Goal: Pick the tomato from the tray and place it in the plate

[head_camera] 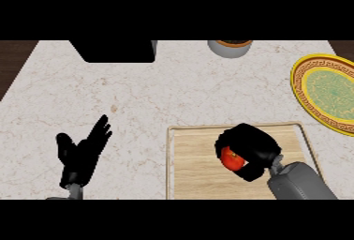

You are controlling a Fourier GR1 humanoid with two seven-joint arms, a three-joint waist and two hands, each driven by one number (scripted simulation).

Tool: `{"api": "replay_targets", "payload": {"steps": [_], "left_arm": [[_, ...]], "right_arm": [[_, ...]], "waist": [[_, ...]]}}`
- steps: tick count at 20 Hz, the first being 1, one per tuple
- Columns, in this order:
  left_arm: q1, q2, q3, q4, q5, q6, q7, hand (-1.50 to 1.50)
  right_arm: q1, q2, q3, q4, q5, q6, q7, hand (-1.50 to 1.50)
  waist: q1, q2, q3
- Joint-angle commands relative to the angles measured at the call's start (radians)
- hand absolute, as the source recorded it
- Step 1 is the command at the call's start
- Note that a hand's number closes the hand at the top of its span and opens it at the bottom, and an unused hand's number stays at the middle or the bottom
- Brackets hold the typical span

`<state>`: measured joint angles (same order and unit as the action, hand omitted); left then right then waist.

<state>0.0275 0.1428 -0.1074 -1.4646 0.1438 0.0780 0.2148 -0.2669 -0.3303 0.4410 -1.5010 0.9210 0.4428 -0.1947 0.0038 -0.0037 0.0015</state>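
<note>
Grasp step: your left robot hand (83, 157) is open over the pale marble surface (173, 93); your right robot hand (252, 140) curls round the red round tomato (232, 160) on the light wooden tray (194, 164). Next, I think, lift it toward the yellow-rimmed green plate (330, 91).

The table (180, 89) looks like pale stone: marbled with thin brownish veins, smooth and matt. At the near right, the tray (197, 159) is light wood with fine straight grain and a paler raised rim, dull in finish. The tomato (233, 159) has red, glossy skin. At the far right, the plate (304, 101) seems to be glazed ceramic, with a yellow patterned border and a green middle. The left hand (83, 154) and the right hand (250, 143) are smooth black, plastic-like; the right forearm (301, 183) is plain grey with a faint sheen.
</note>
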Motion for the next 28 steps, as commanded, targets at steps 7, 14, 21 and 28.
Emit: {"api": "replay_targets", "payload": {"steps": [7, 14, 21, 28], "left_arm": [[-0.045, -0.030, 0.004, 0.022, -0.031, 0.014, 0.045, 0.00], [0.023, -0.014, 0.006, -0.007, -0.023, 0.000, 0.012, 0.00], [-0.044, -0.005, 0.019, 0.021, -0.009, -0.022, 0.034, 0.00], [-0.004, -0.031, 0.003, 0.059, -0.027, -0.022, -0.022, 0.00]], "right_arm": [[0.022, 0.026, -0.114, -0.070, -0.014, -0.117, -0.129, 1.50], [-0.052, 0.313, -0.401, 0.055, 0.160, -0.466, 0.562, 1.50], [-0.246, 0.329, -0.393, 0.067, 0.342, -0.794, 0.951, 1.50], [-0.287, 0.330, -0.447, 0.189, 0.404, -1.115, 1.115, 1.50]], "waist": [[-0.011, 0.003, -0.001], [-0.016, 0.004, -0.002], [0.023, 0.009, -0.002], [0.014, 0.010, -0.001]]}}
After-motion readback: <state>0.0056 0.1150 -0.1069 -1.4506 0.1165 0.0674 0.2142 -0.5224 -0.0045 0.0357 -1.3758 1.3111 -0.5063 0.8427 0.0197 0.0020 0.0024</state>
